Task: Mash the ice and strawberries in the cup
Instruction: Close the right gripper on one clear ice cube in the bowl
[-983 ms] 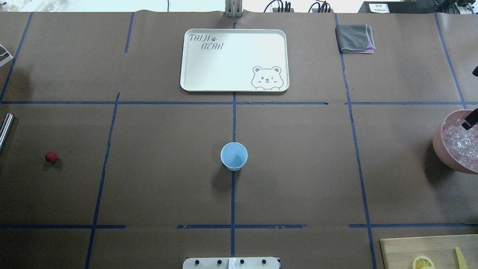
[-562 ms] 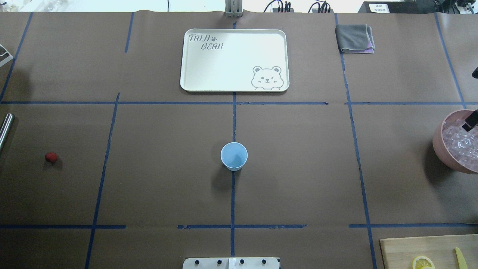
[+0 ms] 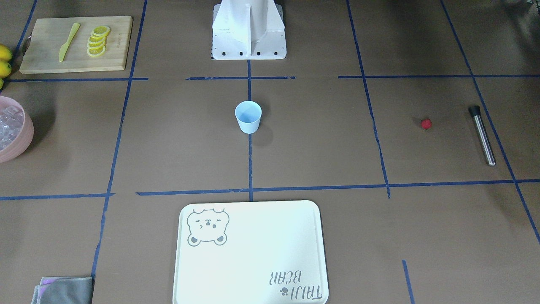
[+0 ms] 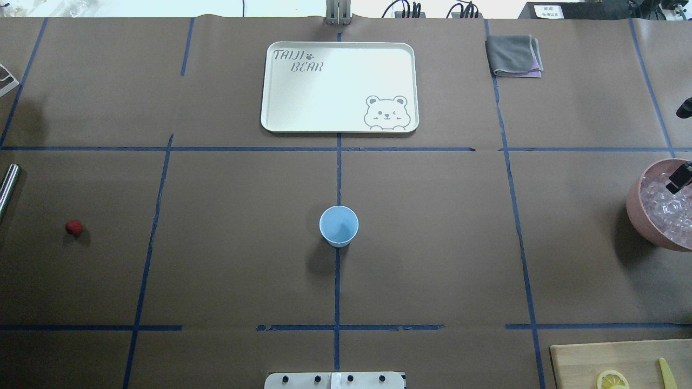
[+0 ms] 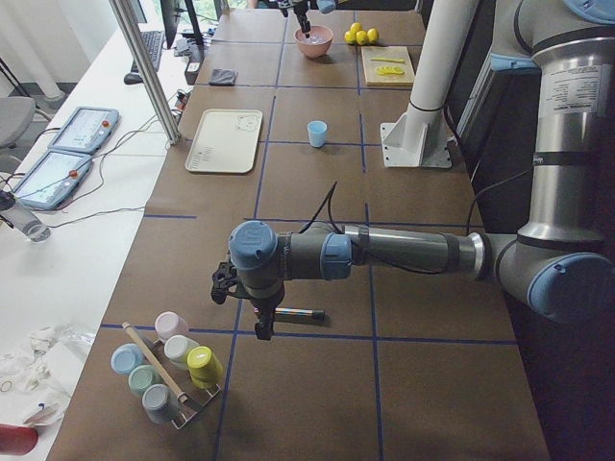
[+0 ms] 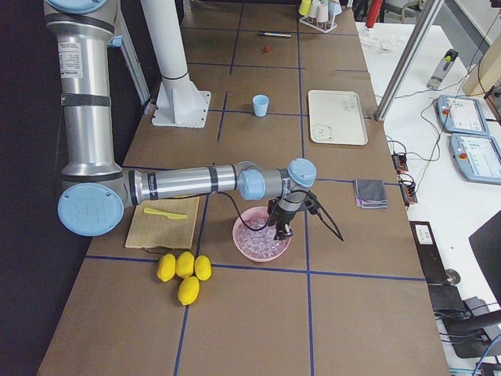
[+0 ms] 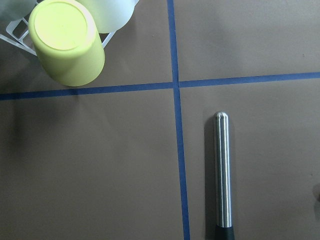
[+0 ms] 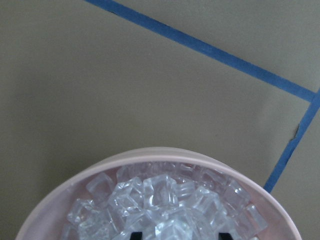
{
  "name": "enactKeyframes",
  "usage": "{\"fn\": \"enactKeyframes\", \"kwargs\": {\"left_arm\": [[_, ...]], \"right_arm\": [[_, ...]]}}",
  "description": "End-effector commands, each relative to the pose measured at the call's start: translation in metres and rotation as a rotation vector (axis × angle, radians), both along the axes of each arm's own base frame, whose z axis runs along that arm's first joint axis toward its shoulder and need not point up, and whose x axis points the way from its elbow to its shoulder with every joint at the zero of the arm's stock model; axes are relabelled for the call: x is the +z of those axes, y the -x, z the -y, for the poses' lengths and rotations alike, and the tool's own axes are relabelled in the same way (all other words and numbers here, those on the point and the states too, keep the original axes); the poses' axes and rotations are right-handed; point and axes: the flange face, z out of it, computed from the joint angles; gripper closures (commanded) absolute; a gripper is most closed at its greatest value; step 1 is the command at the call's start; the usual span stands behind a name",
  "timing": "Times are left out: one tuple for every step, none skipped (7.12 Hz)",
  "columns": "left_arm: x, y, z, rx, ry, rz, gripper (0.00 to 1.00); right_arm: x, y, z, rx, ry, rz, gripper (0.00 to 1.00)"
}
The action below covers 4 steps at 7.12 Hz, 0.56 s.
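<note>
The light-blue cup (image 4: 338, 226) stands upright at the table's centre with nothing visible inside. A small red strawberry (image 4: 74, 227) lies alone far to the left. Ice cubes (image 8: 160, 205) fill a pink bowl (image 4: 635, 208) at the right edge. My right gripper (image 8: 180, 235) hangs over the ice, open, its two dark fingertips just showing apart at the bottom of the right wrist view. My left gripper (image 5: 259, 322) hovers above a steel muddler (image 7: 222, 175) at the table's left end. Its fingers show in no close view, so I cannot tell their state.
A cream bear tray (image 4: 339, 86) sits beyond the cup, with a folded grey cloth (image 4: 513, 55) at the far right. A cutting board (image 3: 76, 43) carries lemon slices and a yellow knife, with whole lemons (image 6: 184, 270) beside it. A rack of pastel cups (image 5: 168, 370) stands near the left gripper.
The right gripper's finger over the bowl has shifted slightly toward the near side in the overhead view. Cup, strawberry and muddler have not moved.
</note>
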Motion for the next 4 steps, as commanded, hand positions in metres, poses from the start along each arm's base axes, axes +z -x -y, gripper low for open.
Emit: {"fn": "enactKeyframes", "kwargs": {"left_arm": [[-0.0001, 0.0, 0.0, 0.001, -0.001, 0.0, 0.0], [-0.0024, 0.0, 0.0002, 0.0, -0.005, 0.0, 0.0], [-0.0032, 0.0, -0.0004, 0.0, -0.006, 0.0, 0.0], [-0.0039, 0.0007, -0.0004, -0.002, -0.008, 0.0, 0.0]], "right_arm": [[0.0023, 0.0018, -0.0011, -0.004, 0.004, -0.002, 0.41], [0.0032, 0.0015, -0.0019, -0.004, 0.007, -0.003, 0.41], [0.0048, 0.0011, -0.0025, -0.004, 0.009, -0.006, 0.41], [0.0063, 0.0009, -0.0031, -0.005, 0.007, -0.016, 0.41]]}}
